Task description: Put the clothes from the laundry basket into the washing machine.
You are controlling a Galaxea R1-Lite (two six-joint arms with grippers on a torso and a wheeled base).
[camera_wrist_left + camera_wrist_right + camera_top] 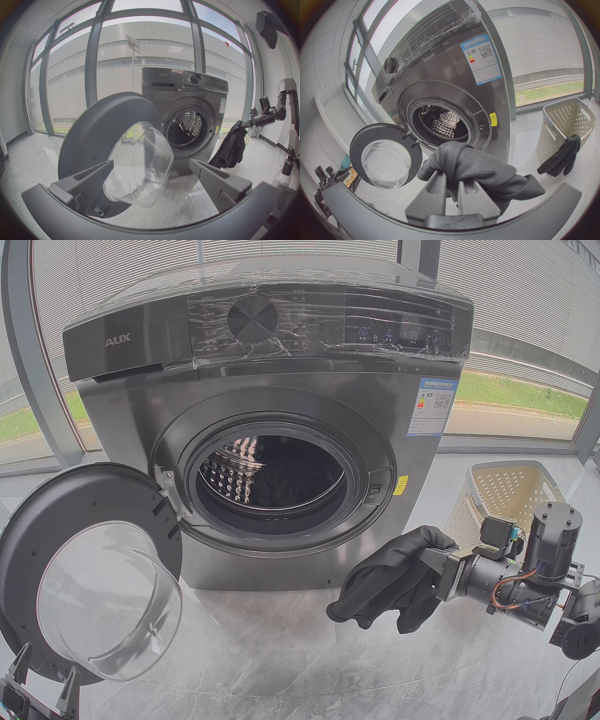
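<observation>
The grey washing machine (pixel 269 427) stands ahead with its round door (pixel 87 571) swung wide to the left and the drum (pixel 272 480) exposed. My right gripper (pixel 452 187) is shut on a black garment (pixel 390 580), held in the air to the right of and below the drum opening; the cloth (pixel 475 168) drapes over the fingers. The beige laundry basket (pixel 509 493) stands on the floor at the right of the machine, with another dark garment (pixel 561 156) hanging over its rim. My left gripper (pixel 153 175) is open, low at the left near the door (pixel 109 137).
Dark cloth (pixel 461 128) lies inside the drum. Glass walls and window frames surround the machine. Pale tiled floor (pixel 281 646) spreads in front of the machine, between the open door and the basket.
</observation>
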